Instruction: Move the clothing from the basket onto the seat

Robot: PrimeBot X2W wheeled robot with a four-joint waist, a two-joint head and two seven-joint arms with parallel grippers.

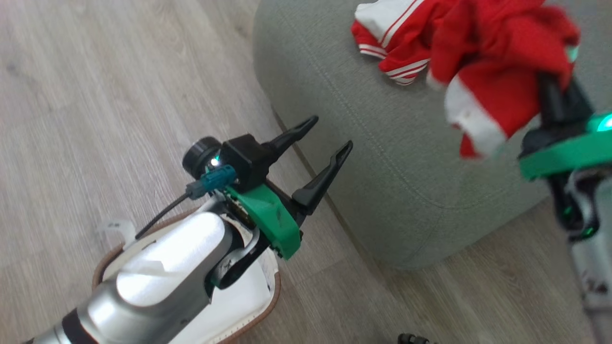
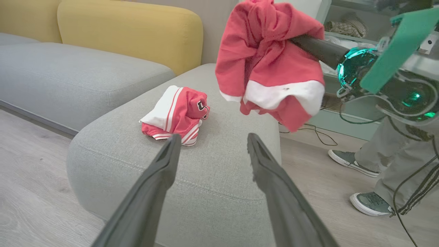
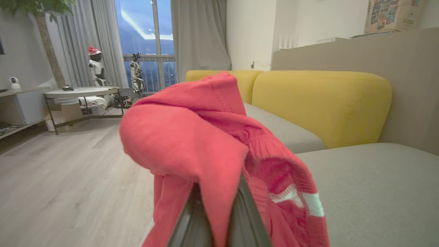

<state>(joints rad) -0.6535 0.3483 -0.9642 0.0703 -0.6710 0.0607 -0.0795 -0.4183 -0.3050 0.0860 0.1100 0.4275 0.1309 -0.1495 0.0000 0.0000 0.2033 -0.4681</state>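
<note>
The red jersey (image 1: 392, 33) (image 2: 178, 113) with white panels lies crumpled on the grey-green seat (image 1: 382, 167) (image 2: 205, 178) (image 3: 377, 188). My right gripper (image 1: 550, 88) (image 2: 310, 43) (image 3: 219, 219) is shut on the red white-trimmed shorts (image 1: 497, 71) (image 2: 271, 68) (image 3: 205, 144), which hang bunched in the air above the seat, near the jersey. The cloth covers its fingertips. My left gripper (image 1: 331, 131) (image 2: 212, 140) is open with nothing between its fingers, over the floor by the seat's rounded corner and above the basket (image 1: 272, 306), which my forearm mostly hides.
A white sheet (image 1: 239, 306) lies inside the basket. Yellow back cushions (image 2: 130, 34) (image 3: 319, 99) line the sofa. A person's feet (image 2: 349, 161) stand on the wood floor right of the seat, with cables there. A low round table (image 3: 82, 92) stands far off.
</note>
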